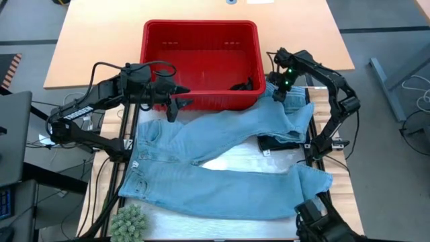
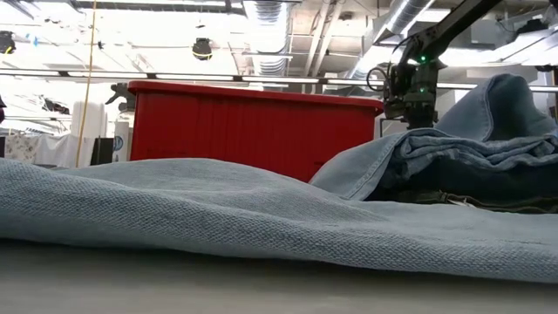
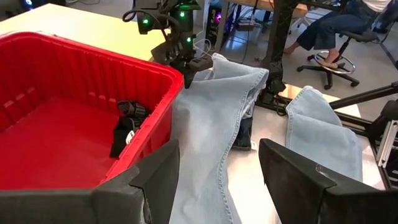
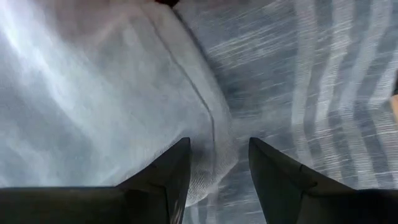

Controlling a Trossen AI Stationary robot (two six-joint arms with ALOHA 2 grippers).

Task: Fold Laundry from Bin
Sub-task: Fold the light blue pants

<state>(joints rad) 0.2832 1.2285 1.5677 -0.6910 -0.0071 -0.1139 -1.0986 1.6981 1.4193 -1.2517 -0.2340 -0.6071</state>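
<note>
A pair of light blue jeans (image 1: pixel 222 154) lies spread on the table, its waist at the left and its two legs running right. The upper leg's end (image 3: pixel 233 71) is bunched beside the right wall of the red bin (image 1: pixel 200 24). A black piece of laundry (image 3: pixel 127 127) lies in the bin's near right corner. My right gripper (image 4: pixel 219 168) points down over that leg end, open, with a seam or edge of the cloth (image 4: pixel 208 124) below the gap. My left gripper (image 3: pixel 217 180) hangs open above the bin's near rim, over the jeans and touching nothing. My right gripper comes at the upper leg's end from above, fingers pointing down and standing on either side of a seam or edge of the denim (image 4: pixel 211 149). The wrist view is blurred, and I cannot tell whether the fingertips touch the cloth.
A dark garment (image 1: pixel 279 143) lies under the jeans at the right. A small green plant (image 1: pixel 129 223) stands at the table's near left corner. The lower leg's end (image 1: pixel 312 178) reaches the right edge. Bare tabletop shows beyond the bin.
</note>
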